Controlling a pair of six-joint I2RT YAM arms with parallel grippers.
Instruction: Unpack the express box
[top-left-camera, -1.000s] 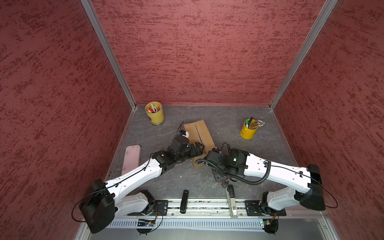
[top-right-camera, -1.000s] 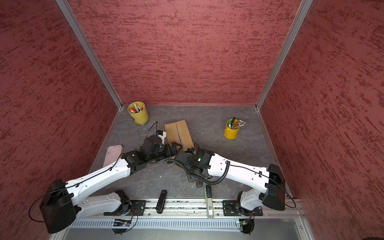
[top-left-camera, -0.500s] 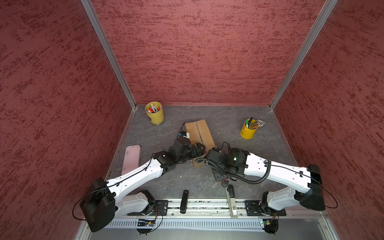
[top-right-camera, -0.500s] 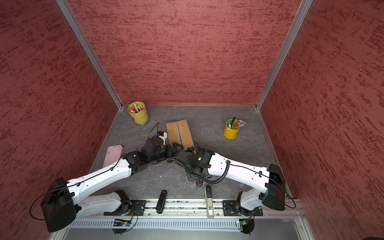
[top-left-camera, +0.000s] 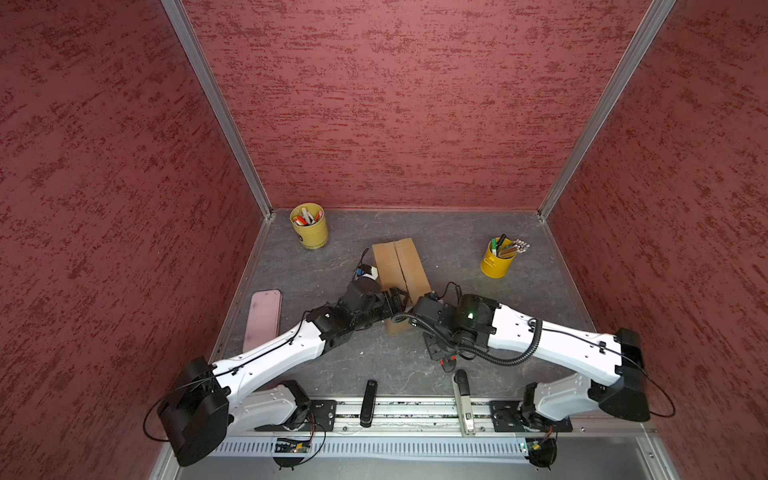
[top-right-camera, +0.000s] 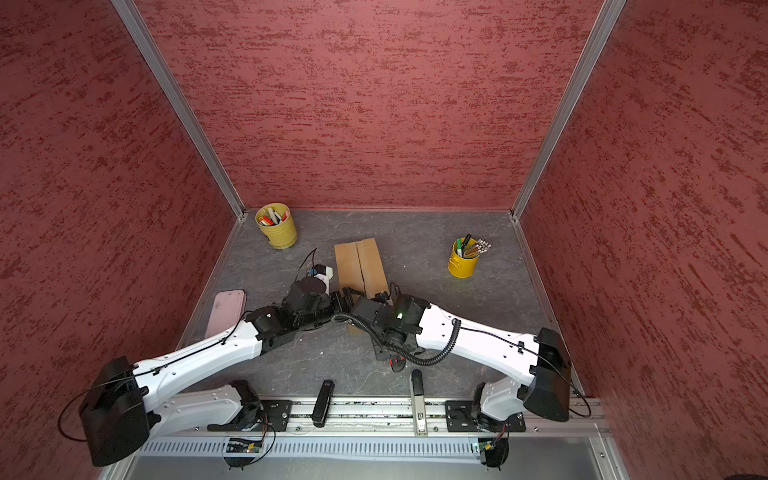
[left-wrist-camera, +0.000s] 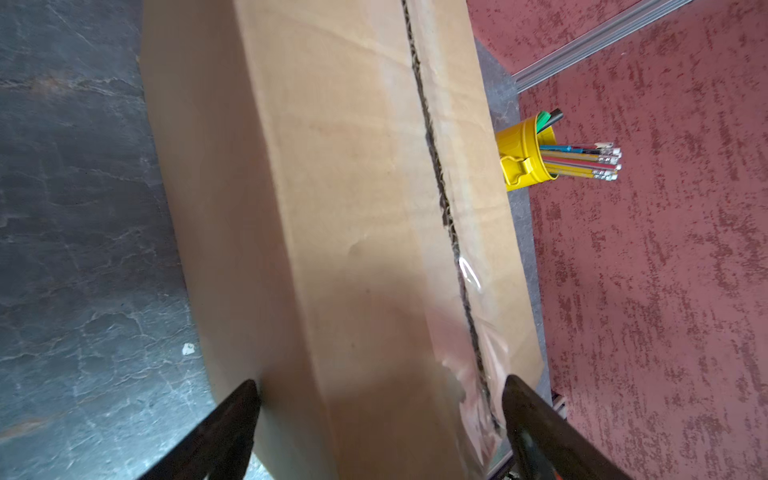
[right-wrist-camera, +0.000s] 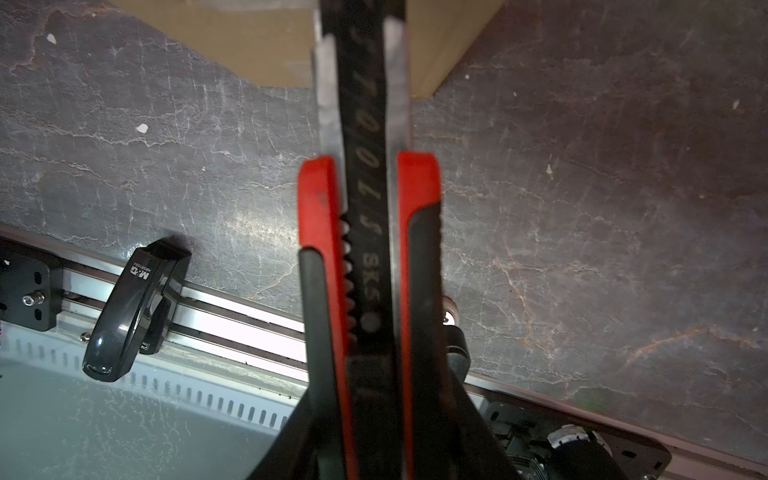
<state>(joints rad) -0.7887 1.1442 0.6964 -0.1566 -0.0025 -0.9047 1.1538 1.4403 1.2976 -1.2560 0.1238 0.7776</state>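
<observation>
Red knife (right-wrist-camera: 368, 232) gripped by right jaws: plain only in wrist view.

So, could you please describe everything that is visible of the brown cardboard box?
The express box is an oblong carton of plain brown corrugated cardboard, lying flat on the grey table. Its top flaps are shut and meet at a dark centre seam under clear tape, which is wrinkled at the near end. The open left gripper straddles that end, one finger at its side. The knife held in the right gripper points at the same end; contact cannot be judged.
</observation>
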